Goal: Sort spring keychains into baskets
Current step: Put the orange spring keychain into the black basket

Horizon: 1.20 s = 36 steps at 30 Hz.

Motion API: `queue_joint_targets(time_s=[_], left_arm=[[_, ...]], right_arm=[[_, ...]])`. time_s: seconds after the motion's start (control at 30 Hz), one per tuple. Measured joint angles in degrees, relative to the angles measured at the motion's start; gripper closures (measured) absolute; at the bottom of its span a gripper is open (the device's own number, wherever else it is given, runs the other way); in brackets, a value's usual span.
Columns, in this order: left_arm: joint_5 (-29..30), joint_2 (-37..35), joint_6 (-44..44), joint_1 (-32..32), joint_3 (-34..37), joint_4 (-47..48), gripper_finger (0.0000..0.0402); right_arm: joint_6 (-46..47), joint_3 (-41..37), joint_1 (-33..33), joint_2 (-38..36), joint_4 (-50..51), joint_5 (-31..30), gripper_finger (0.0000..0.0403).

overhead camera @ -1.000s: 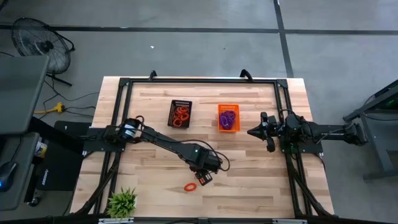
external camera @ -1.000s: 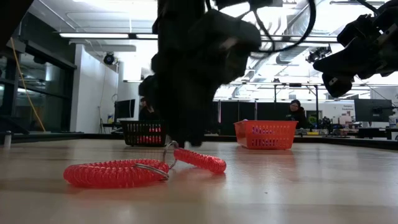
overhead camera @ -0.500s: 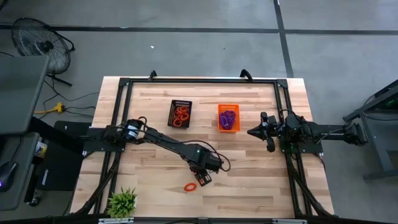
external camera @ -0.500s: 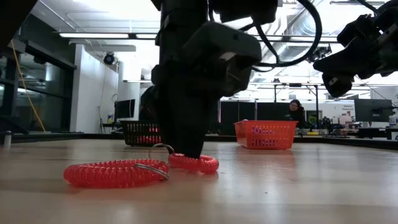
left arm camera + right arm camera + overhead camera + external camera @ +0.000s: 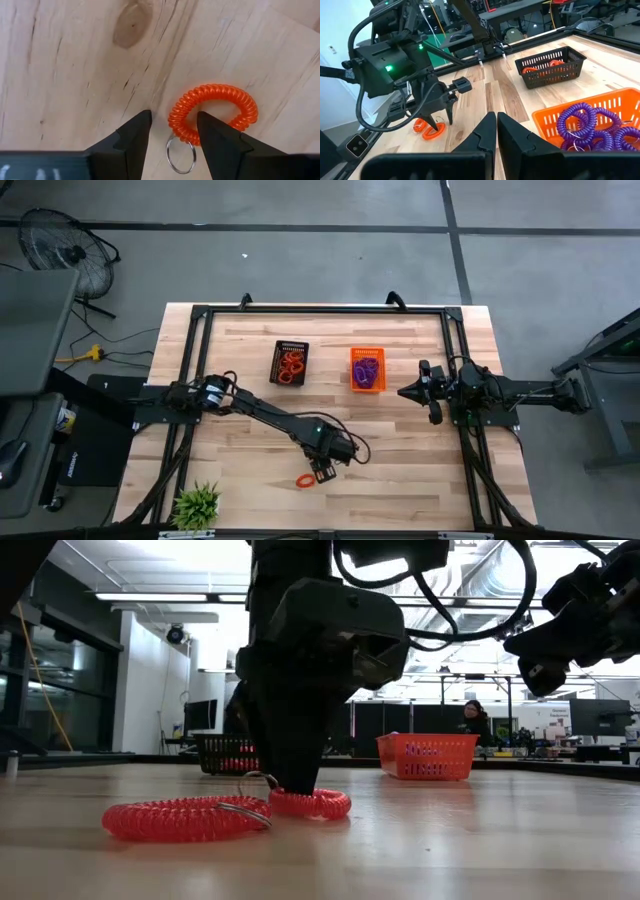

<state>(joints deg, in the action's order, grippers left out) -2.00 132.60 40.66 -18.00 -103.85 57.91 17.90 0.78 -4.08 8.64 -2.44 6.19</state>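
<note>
Two orange-red spring keychains (image 5: 305,480) with metal rings lie flat on the table near its front edge. My left gripper (image 5: 321,471) points straight down over one of them and is open. In the left wrist view my left gripper (image 5: 172,120) has the coil's ring end between its fingers. The black basket (image 5: 289,362) holds orange-red keychains and the orange basket (image 5: 367,368) holds purple ones. My right gripper (image 5: 403,392) waits shut above the table's right side. My left gripper comes from above, pointing down, with its fingers on either side of the coil's ring end (image 5: 175,120). One finger (image 5: 215,135) stands over the coil's wall. Whether it touches the keychain (image 5: 185,818), I cannot tell. The keychain lies flat on the table.
A small green plant (image 5: 197,504) stands at the near left corner. A black frame (image 5: 320,310) runs around the table top. Bare wood lies between the baskets and the keychains.
My left gripper has come down onto one keychain and has rolled a little about its own axis, staying open. That keychain, slanted a second ago, now lies level on the table.
</note>
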Motion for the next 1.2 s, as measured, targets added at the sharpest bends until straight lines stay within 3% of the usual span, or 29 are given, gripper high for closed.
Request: queue_joint_targets(time_s=[0.17, 0.63, 0.83, 1.2], left_arm=[[2.8, 0.65, 0.06, -0.59, 0.09, -0.2, 0.0251], [1.77, 0.59, 1.76, -0.28, -0.27, 0.28, 0.0368], [2.7, 0.88, 0.67, -0.34, -5.31, 3.73, 0.0381], [5.94, 1.33, 0.09, 0.93, -19.94, 18.6, 0.0384]], right_arm=[[0.01, 0.0, -0.02, -0.02, 0.02, -0.03, 0.0392], [0.01, 0.0, 0.0, -0.02, 0.03, 0.0, 0.0392], [0.01, 0.0, -0.01, -0.02, 0.04, -0.01, 0.0392], [0.0, 0.0, -0.01, -0.04, 0.02, 0.0, 0.0392]])
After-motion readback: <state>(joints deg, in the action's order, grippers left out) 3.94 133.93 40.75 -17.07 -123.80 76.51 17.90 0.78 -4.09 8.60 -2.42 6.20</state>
